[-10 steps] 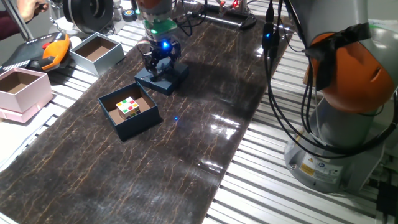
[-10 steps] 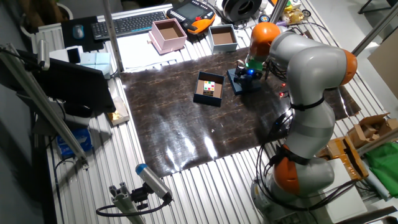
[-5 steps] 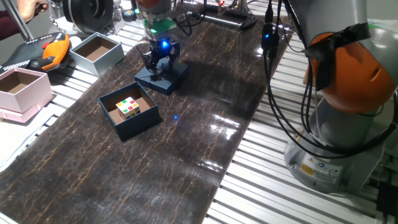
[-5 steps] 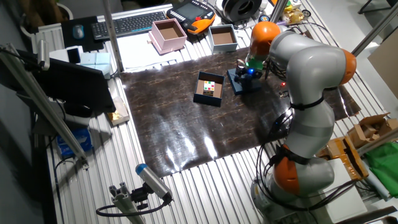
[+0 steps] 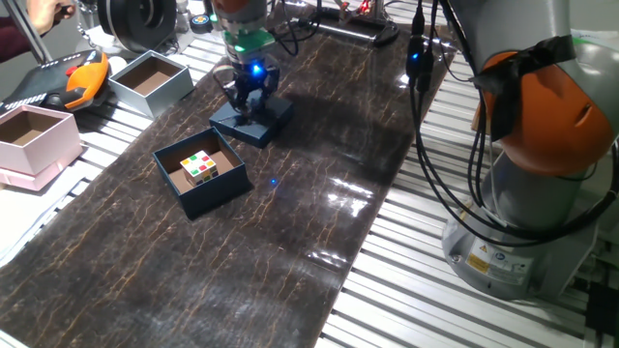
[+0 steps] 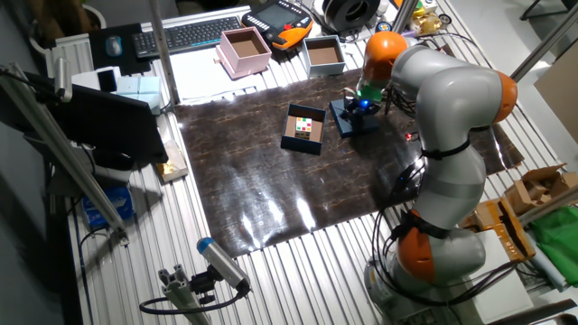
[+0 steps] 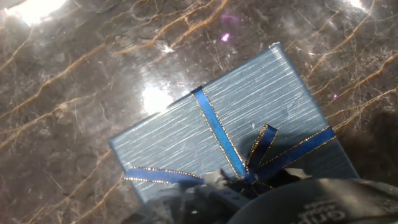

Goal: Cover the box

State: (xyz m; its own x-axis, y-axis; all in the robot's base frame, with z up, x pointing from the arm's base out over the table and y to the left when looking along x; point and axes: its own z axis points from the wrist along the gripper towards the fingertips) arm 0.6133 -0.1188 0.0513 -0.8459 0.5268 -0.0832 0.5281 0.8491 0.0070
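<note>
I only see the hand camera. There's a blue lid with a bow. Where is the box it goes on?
Observer: The open blue box sits on the same dark mat, near the lid but not touching it.
Operator: Is anything inside?
Observer: Yes, a colourful puzzle cube.
Operator: Is the claw holding the lid?
Observer: The claw is down on top of the lid, which lies flat on the mat. I cannot tell if it is shut.
</note>
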